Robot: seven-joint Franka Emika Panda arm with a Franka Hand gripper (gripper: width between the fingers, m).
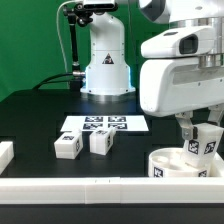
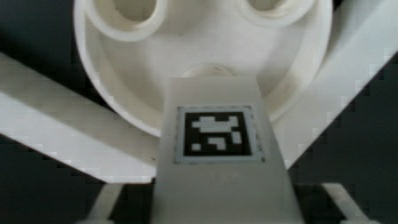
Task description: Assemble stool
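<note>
The round white seat lies at the front of the table on the exterior view's right, with its holes facing up. My gripper is shut on one white leg and holds it upright just over the seat's rim. In the wrist view the held leg shows its tag between my fingers, with the seat and two of its holes beyond it. Two more tagged legs lie on the table near the middle.
The marker board lies flat behind the two loose legs. A long white border bar runs along the front edge, with a short piece on the exterior view's left. White bars flank the seat in the wrist view. The robot base stands at the back.
</note>
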